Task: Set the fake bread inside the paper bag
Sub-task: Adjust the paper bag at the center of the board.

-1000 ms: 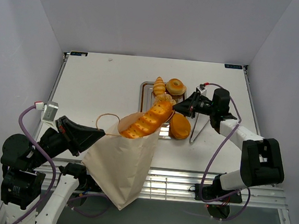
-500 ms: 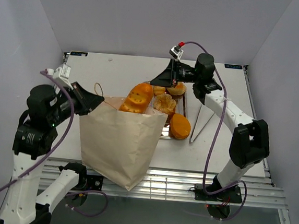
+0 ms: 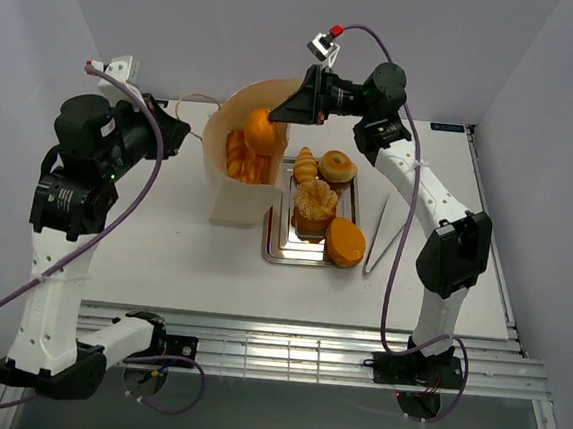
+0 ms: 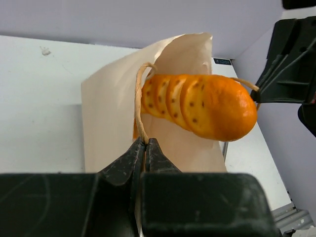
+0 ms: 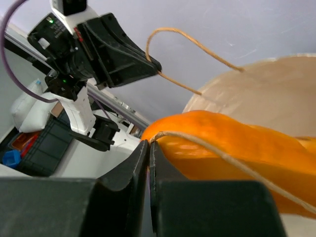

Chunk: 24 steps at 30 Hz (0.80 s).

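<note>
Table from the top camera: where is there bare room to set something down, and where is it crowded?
Bare table lies left of the paper bag, and along the near edge in front of bag and tray. A narrower patch lies right of the tongs. Crowded: bag, tray and breads sit close together mid-table.

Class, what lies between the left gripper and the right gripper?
The paper bag, held up by the left gripper and right gripper, with a long loaf poking from its mouth. The top external view shows it.
</note>
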Each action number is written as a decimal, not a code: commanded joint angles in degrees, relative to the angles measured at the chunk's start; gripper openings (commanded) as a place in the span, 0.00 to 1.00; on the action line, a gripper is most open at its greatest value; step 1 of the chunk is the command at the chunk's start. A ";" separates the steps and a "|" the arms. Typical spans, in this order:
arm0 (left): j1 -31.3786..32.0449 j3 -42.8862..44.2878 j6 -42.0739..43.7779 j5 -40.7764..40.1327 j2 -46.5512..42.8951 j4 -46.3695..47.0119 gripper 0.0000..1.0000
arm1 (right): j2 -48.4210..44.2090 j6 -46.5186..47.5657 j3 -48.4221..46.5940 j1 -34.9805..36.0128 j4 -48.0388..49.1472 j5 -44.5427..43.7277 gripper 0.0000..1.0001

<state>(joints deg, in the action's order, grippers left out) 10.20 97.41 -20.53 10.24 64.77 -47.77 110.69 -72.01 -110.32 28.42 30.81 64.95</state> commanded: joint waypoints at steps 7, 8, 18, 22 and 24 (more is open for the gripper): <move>-0.18 -30.06 -5.39 -7.49 -22.92 3.21 0.00 | -5.40 14.24 17.24 7.26 -1.52 -0.52 0.08; -0.18 -32.26 -5.57 -8.04 -23.28 2.42 0.00 | -5.31 16.09 17.25 7.43 -5.37 -1.66 0.08; -0.18 -25.09 -5.66 -5.05 -19.77 -2.06 0.00 | -4.17 21.91 5.04 8.66 -16.04 -6.50 0.08; -0.18 -21.74 -6.53 -9.00 -21.53 -3.73 0.00 | -3.91 19.28 3.98 8.58 -15.51 -8.08 0.08; -0.18 -21.73 -6.80 -11.90 -23.19 -3.56 0.00 | -3.56 19.27 4.59 8.66 -15.78 -8.96 0.08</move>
<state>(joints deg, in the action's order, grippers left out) 10.17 73.25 -26.37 2.17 44.75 -50.28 107.61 -52.29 -104.27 36.77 15.09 57.49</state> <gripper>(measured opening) 0.120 0.081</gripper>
